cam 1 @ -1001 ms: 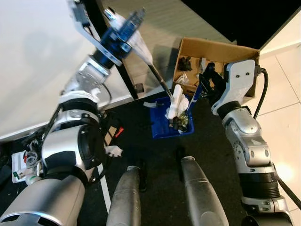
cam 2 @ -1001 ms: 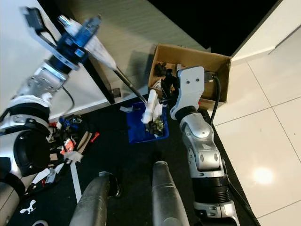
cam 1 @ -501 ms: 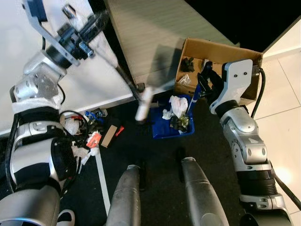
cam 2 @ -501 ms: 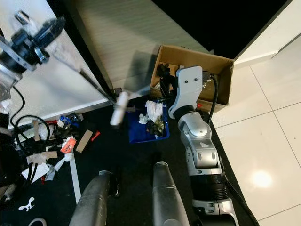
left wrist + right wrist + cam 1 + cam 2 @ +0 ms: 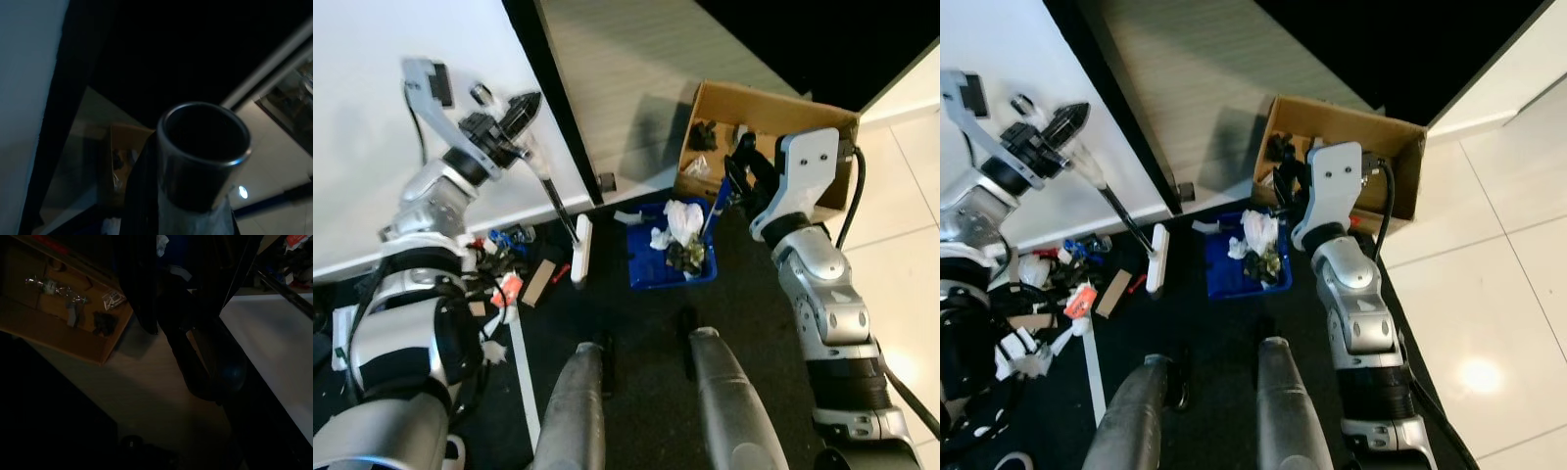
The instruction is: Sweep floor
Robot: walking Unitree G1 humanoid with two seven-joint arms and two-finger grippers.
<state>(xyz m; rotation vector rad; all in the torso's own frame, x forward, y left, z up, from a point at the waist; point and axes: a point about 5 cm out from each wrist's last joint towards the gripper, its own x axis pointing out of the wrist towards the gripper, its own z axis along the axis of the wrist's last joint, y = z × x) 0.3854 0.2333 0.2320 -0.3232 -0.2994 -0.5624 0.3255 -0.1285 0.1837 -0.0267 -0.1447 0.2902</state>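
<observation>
Left eye view: dark floor (image 5: 636, 333) beside a white wall. Left tool (image 5: 514, 117) is clamped on the broom (image 5: 579, 250), its head among scattered litter (image 5: 514, 284). Right eye view: right tool (image 5: 1288, 181) is clamped on the blue dustpan (image 5: 1244, 264), which holds debris, beside the cardboard box (image 5: 1381, 132).

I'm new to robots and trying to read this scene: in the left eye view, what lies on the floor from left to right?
Pile of litter → white brush head → blue dustpan → cardboard box.
</observation>
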